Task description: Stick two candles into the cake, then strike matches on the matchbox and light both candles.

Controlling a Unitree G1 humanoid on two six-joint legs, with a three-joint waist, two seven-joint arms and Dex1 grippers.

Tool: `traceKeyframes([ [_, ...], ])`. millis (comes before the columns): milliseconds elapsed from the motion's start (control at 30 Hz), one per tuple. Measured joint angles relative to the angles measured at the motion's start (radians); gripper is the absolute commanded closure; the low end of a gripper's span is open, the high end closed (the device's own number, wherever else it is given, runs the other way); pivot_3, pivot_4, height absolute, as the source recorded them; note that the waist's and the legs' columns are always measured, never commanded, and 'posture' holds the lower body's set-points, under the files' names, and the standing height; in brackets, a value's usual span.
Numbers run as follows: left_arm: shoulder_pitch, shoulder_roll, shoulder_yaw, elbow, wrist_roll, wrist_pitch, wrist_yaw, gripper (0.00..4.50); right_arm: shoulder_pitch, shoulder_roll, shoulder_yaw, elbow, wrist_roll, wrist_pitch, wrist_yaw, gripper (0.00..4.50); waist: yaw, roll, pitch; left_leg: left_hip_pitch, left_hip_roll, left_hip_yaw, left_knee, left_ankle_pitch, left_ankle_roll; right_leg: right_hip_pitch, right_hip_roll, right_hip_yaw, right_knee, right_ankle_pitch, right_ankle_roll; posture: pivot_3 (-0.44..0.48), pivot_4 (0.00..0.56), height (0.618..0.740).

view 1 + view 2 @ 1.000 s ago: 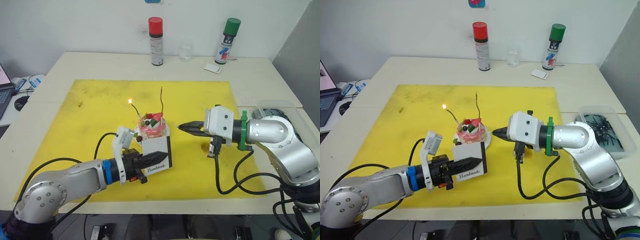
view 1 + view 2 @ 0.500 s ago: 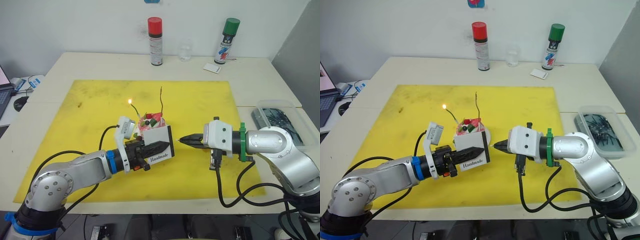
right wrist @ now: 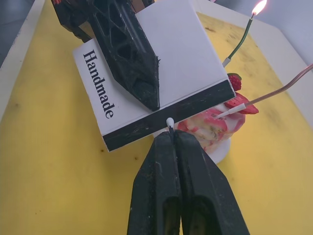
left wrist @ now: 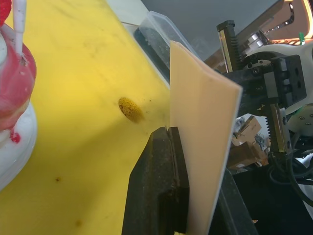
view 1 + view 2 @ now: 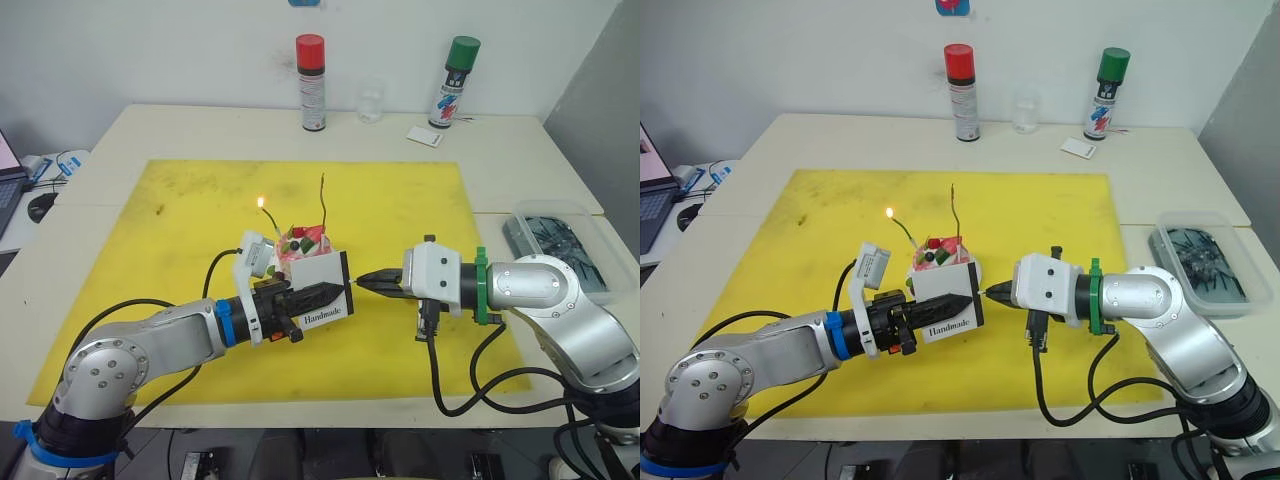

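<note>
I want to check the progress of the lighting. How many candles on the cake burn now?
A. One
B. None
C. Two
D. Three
A: the left candle carries a small flame, while the right candle on the cake shows no flame.

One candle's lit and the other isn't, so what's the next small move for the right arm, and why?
Probably drag the match along the black strip of the matchbox. The right end effector pinches the match with its pale head right at that strip, the left end effector holds the box upright, and one candle in the cake has no flame.
</note>
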Motion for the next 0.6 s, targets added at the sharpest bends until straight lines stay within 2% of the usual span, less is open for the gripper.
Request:
traceKeyframes([
  [433,-0.001,0.0,-0.003,-0.001,-0.021,0.0,0.017,4.5,0.0,0.015,0.01,0.002,-0.019,0.001,-0.012,4.47,0.0,0.0,0.0,0.0,0.0,0.0,0.0,0.0,0.0,0.0,0.0,0.0,0.0,0.0,0.0,0.0,0.15,0.74],
  [500,0.015,0.002,0.001,-0.006,-0.042,-0.012,0.045,4.5,-0.001,0.074,0.021,0.021,-0.036,0.009,-0.05,4.47,-0.003,0.0,0.0,0.0,0.001,0.0,0.0,0.0,0.0,-0.001,0.0,0.001,0.0,0.0,0.0,0.0,0.15,0.74],
  [600,0.173,0.03,-0.05,-0.166,-0.138,-0.012,0.068,4.5,-0.087,0.265,0.001,0.138,-0.094,0.008,-0.243,4.47,-0.024,0.0,0.0,0.0,0.001,-0.001,-0.001,0.0,0.0,-0.003,-0.001,0.004,0.001,0.001,0.0,0.0,0.15,0.74],
])
